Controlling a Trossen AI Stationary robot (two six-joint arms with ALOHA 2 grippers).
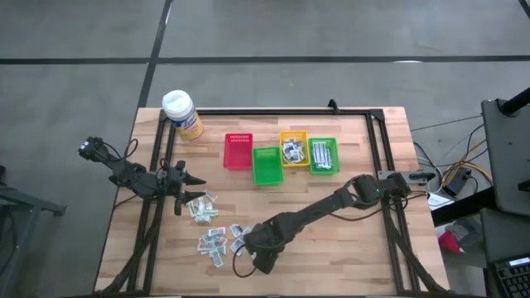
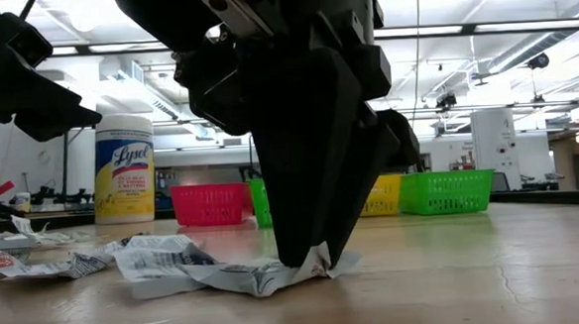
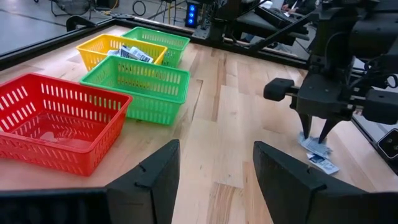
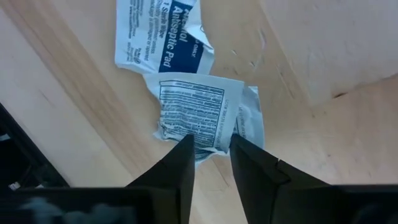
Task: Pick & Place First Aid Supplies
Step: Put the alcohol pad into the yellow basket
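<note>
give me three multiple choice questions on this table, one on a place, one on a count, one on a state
1. Where is the right gripper?
A. over the bins
B. down at the loose packets on the table's near side
C. beside the wipes tub

2. How many plastic bins are there?
A. two
B. four
C. six

3. How is the red bin?
A. holding no packets
B. heaped with packets
C. tipped over

Answers:
1 B, the high view shows it at the packet cluster.
2 B, one red, one yellow, two green.
3 A, the left wrist view shows bare mesh inside.
</note>
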